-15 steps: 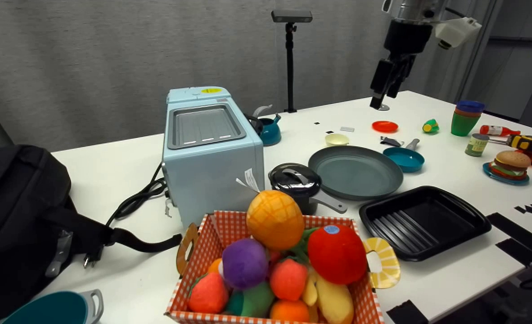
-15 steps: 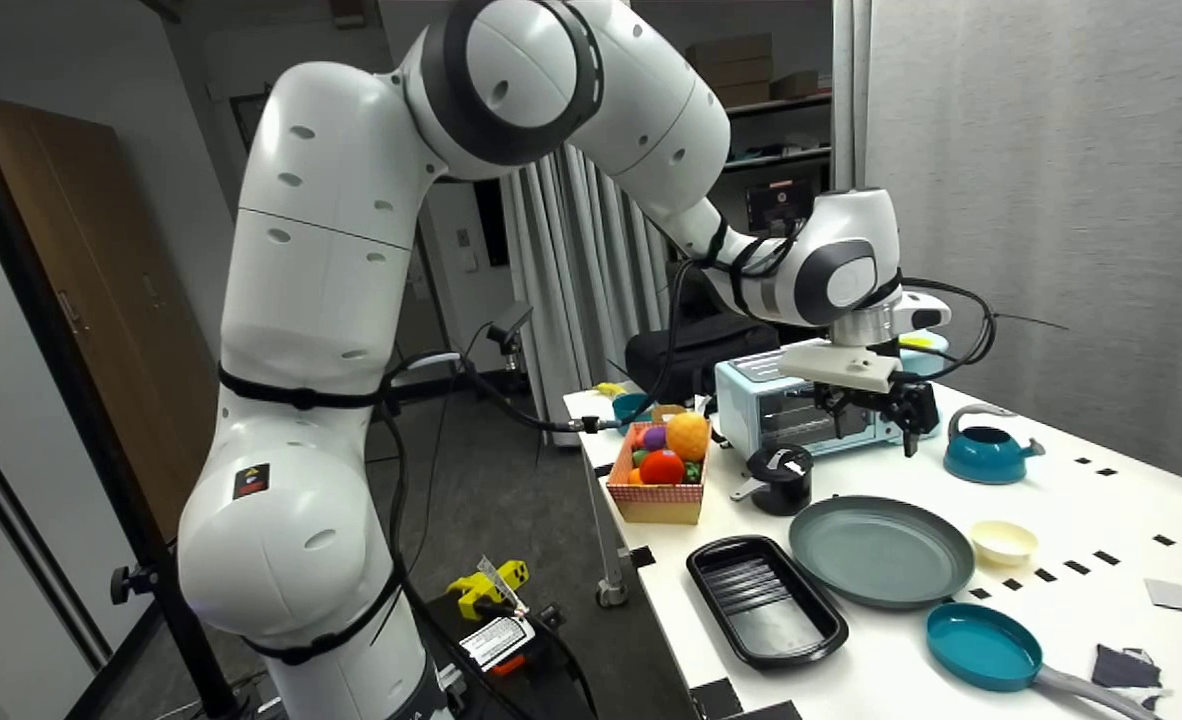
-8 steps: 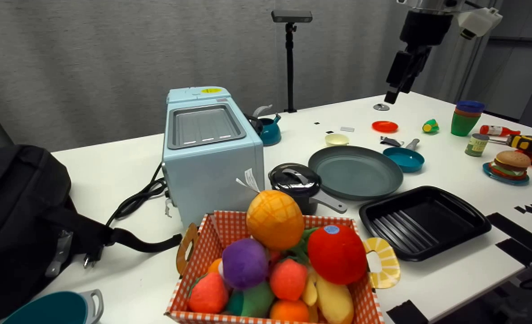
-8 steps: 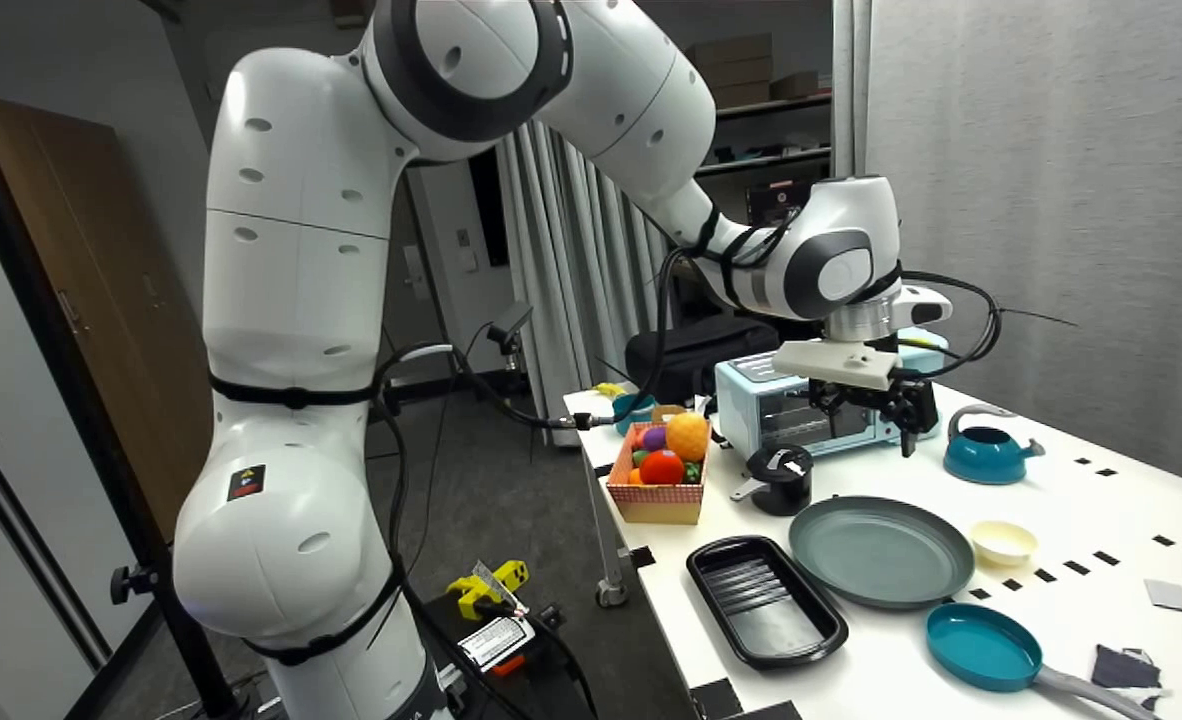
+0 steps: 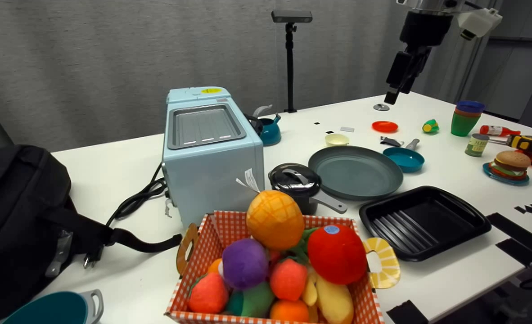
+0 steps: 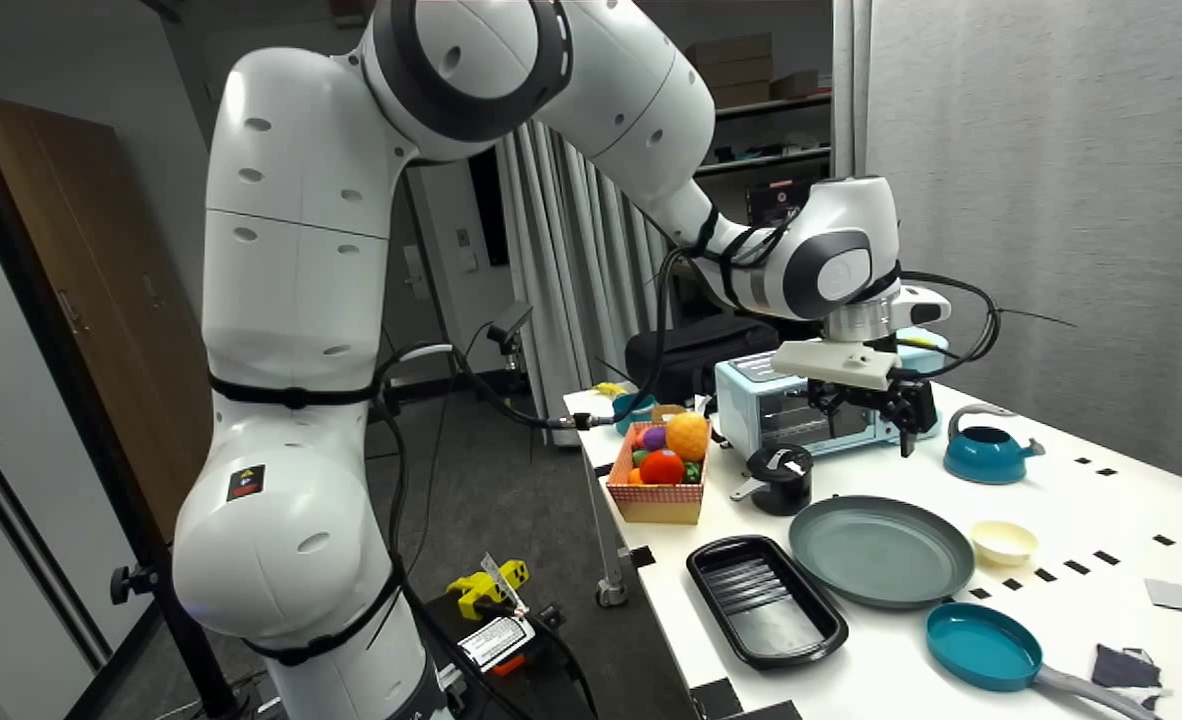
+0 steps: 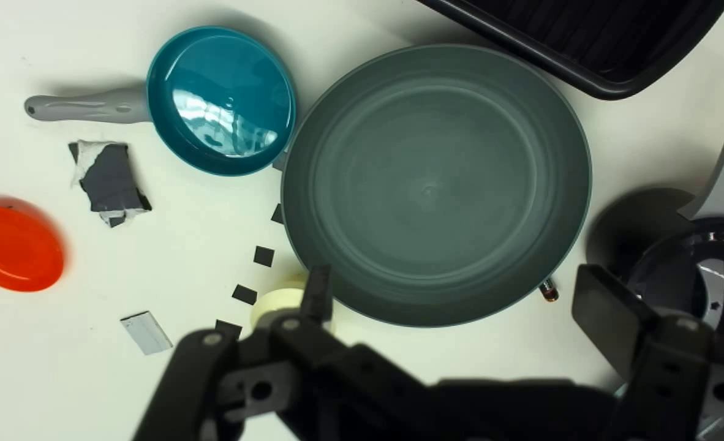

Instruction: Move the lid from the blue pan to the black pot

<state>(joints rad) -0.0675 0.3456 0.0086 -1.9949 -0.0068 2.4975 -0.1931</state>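
– The lid (image 5: 295, 181): condition and position?
– Round, glossy, dark, with a pale grey handle on top. Seated over the black pot (image 6: 789, 497).
– The pot itself?
– Straight-sided, upright on the white table (image 6: 1101, 510), its grey handle projecting.
– Blue pan (image 7: 224, 101)?
– Teal, round, shallow. Upright on the same table, floor exposed, well apart from the pot, grey handle pointing away from it.

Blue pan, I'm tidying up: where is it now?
The blue pan is at upper left in the wrist view, just left of the grey frying pan.
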